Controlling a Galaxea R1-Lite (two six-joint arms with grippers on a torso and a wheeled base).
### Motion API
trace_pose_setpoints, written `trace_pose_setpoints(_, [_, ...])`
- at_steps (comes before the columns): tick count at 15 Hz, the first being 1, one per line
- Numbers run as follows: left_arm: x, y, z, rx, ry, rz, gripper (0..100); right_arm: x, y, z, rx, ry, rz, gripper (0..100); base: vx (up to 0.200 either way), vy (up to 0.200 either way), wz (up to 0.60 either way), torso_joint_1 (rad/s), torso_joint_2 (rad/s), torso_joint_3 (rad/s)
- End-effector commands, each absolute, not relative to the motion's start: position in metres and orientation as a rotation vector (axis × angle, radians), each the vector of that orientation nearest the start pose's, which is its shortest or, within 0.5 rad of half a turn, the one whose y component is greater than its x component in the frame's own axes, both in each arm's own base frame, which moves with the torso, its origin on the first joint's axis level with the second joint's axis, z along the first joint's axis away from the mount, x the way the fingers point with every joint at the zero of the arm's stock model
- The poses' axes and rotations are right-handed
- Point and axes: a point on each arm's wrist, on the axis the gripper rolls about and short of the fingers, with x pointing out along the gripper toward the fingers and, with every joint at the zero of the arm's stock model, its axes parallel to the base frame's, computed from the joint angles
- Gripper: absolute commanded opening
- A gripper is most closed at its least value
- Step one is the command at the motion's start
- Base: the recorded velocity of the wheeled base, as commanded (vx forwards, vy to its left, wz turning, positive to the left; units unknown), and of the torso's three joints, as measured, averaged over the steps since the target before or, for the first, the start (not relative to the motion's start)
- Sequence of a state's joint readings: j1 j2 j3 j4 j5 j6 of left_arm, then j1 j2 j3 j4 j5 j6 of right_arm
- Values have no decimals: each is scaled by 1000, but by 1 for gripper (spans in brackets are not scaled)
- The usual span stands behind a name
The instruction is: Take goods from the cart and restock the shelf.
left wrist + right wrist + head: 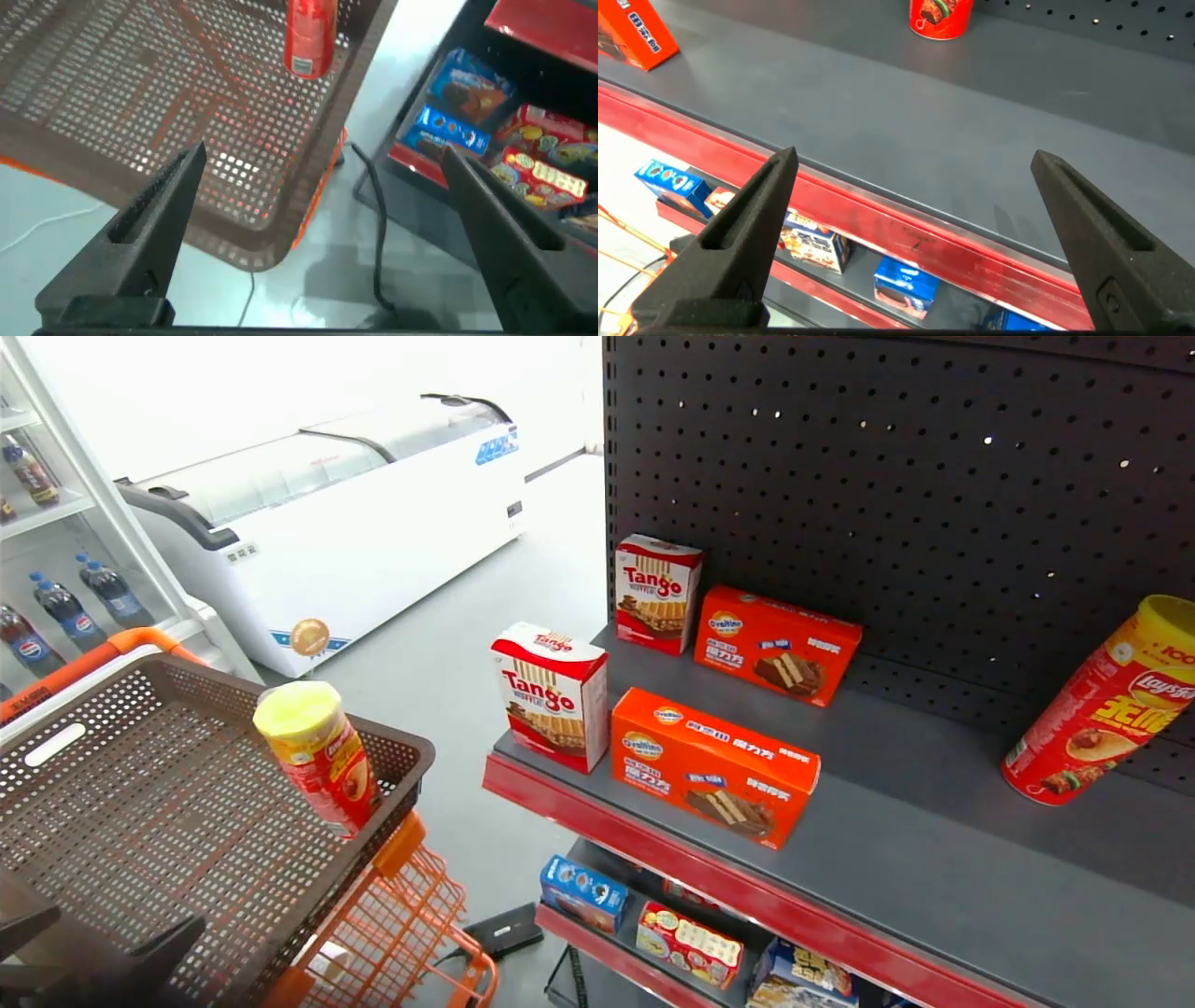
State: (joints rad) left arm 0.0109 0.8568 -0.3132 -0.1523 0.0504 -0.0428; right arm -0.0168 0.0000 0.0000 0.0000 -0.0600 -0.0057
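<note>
While one cart can (317,758) waits in the cart (411,749) and one shelf can (1106,705) stands on the shelf (934,840), the restock reads as partly done.

**Shelf, stocked**
- Shelf can: far right, upright, in front of the pegboard (934,476).
- Wafer boxes (551,695): two at the left end, upright, one near the front lip and one farther back.
- Orange boxes (714,765): two just right of the wafer boxes, one near and one far.
- A wide bare run of shelf lies between the orange boxes and the shelf can.

**Cart, near left**
- Cart can: in the basket's far right corner, close to the rim.
- No other goods seen in the basket.

**Outstanding, by judgement**
- Grip the cart can, carry it right and set it on the bare run, likely beside the shelf can.

**Grippers**
- Left gripper (318,247): jaws spread wide, nothing between them. It hangs over the cart's near side, well apart from the cart can.
- Right gripper (920,252): jaws spread wide, nothing held. It hangs before the shelf's red front lip, well apart from the shelf can.

**View notes**
- Head view: the whole layout from cart to shelf, with a freezer (327,523) and drinks cooler (56,607) far left.
- Left wrist view: adds a cable (374,233) on the floor between cart and shelf, and blue packs (458,103) on the lower tier.
- Right wrist view: gives the bare shelf run close up, with the shelf can's base at its far edge and lower-tier goods under the lip.
</note>
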Motion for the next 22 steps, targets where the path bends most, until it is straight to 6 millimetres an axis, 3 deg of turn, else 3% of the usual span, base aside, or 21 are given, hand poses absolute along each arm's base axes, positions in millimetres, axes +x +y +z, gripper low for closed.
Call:
trace_pose_setpoints(1, [142, 8, 143, -19, 524, 92, 100, -23, -1, 75, -6, 0, -77, 100, 0, 0, 0, 0, 0, 0])
trace_pose_setpoints(3, [177, 22, 135, 27, 485, 142, 100, -23, -1, 75, -6, 0, -77, 100, 0, 0, 0, 0, 0, 0])
trace_pose_setpoints(4, [185, 25, 134, 37, 468, 152, 100, -23, -1, 75, -6, 0, -77, 100, 0, 0, 0, 0, 0, 0])
trace_pose_setpoints(5, [213, 29, 128, 66, 404, 141, 100, -23, -1, 75, -6, 0, -77, 100, 0, 0, 0, 0, 0, 0])
trace_pose_setpoints(8, [257, 30, 98, 132, 349, 118, 100, -23, -1, 75, -6, 0, -77, 100, 0, 0, 0, 0, 0, 0])
trace_pose_setpoints(9, [257, 30, 98, 132, 349, 118, 100, -23, -1, 75, -6, 0, -77, 100, 0, 0, 0, 0, 0, 0])
trace_pose_setpoints(10, [280, 26, 84, 138, 294, 99, 100, -23, -1, 75, -6, 0, -77, 100, 0, 0, 0, 0, 0, 0])
trace_pose_setpoints(13, [311, 26, 76, 119, 220, 100, 100, -23, -1, 75, -6, 0, -77, 100, 0, 0, 0, 0, 0, 0])
trace_pose_setpoints(18, [339, 28, 70, 107, 149, 105, 100, -23, -1, 75, -6, 0, -77, 100, 0, 0, 0, 0, 0, 0])
trace_pose_setpoints(19, [342, 28, 71, 100, 133, 105, 0, -23, -1, 75, -6, 0, -77, 100, 0, 0, 0, 0, 0, 0])
trace_pose_setpoints(22, [343, 28, 73, 98, 128, 106, 0, -23, -1, 75, -6, 0, -77, 100, 0, 0, 0, 0, 0, 0])
